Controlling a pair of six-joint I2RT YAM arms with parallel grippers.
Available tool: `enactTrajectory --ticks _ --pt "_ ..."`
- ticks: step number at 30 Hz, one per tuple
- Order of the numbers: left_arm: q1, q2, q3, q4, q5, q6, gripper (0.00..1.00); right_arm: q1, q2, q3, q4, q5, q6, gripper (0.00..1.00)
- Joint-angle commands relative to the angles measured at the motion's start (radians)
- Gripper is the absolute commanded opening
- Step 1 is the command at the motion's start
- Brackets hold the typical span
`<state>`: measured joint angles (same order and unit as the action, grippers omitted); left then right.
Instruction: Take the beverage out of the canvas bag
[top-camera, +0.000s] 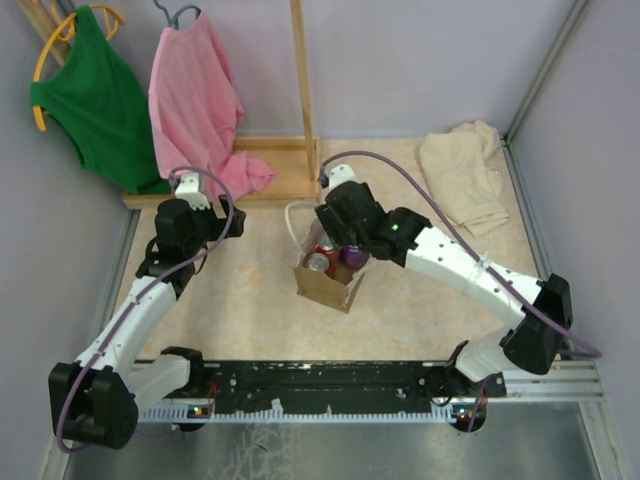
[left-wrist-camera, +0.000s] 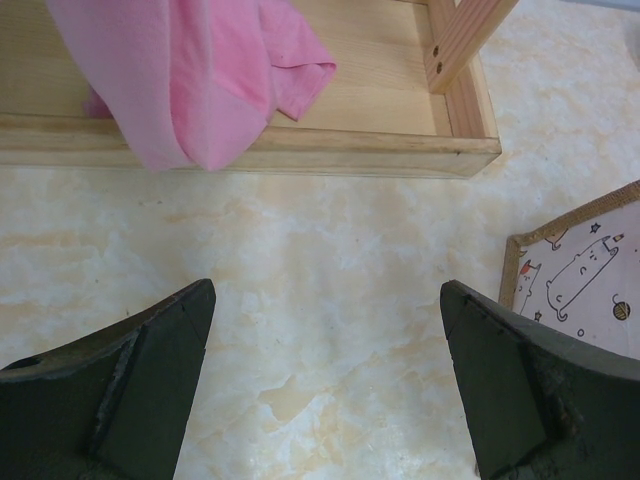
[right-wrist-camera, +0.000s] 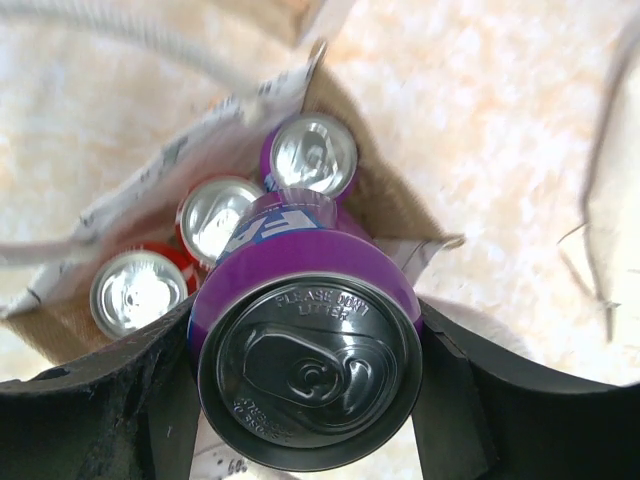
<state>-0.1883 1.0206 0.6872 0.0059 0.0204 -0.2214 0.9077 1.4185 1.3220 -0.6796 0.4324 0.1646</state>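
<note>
Canvas bag (top-camera: 325, 285) was noted standing upright on the marbled table (top-camera: 240, 310), roughly midway between the two arms, mouth open, one white loop handle (top-camera: 292, 225) lying off its far-left side. Right gripper (right-wrist-camera: 310, 400) was positioned directly over the bag mouth, fingers (right-wrist-camera: 110, 400) pressed against opposite sides of a purple can (right-wrist-camera: 310, 370), which was pinched near its top with the pull-tab end facing the wrist camera. The can's lower end was seen pointing down into the bag opening; whether its base had cleared the rim could not be told. In the overhead view the same can (top-camera: 355, 255) was partly hidden beneath the gripper at the bag's far-right corner. Three further cans were recorded inside the bag: two red cans (right-wrist-camera: 215, 215) (right-wrist-camera: 135, 290) with silver tops and a second purple one (right-wrist-camera: 313, 152). Left gripper (left-wrist-camera: 325, 380) was held above bare tabletop to the left of the bag, jaws spread wide, nothing between them. A wooden stand base (left-wrist-camera: 300, 150) was noted ahead of it, with a pink garment (left-wrist-camera: 190, 70) draped onto it. A green garment (top-camera: 95, 100) was seen hanging at far left, and a beige cloth (top-camera: 460, 175) lay crumpled in the far-right corner.
</note>
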Motion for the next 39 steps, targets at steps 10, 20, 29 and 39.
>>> enactTrajectory --ticks 10,20,29,39 --pt "-0.003 -0.028 -0.002 0.011 0.028 -0.010 1.00 -0.216 -0.040 0.300 0.207 0.098 -0.153 0.00" --pt "-0.003 -0.027 -0.008 0.013 0.034 -0.016 1.00 -0.607 0.085 0.399 0.103 -0.037 -0.093 0.00" --pt "-0.003 -0.017 -0.006 0.019 0.038 -0.015 1.00 -0.757 0.144 0.166 0.142 -0.123 -0.044 0.00" --pt "-0.004 -0.003 -0.010 0.022 0.049 -0.017 1.00 -0.777 0.202 0.043 0.257 -0.215 -0.057 0.00"
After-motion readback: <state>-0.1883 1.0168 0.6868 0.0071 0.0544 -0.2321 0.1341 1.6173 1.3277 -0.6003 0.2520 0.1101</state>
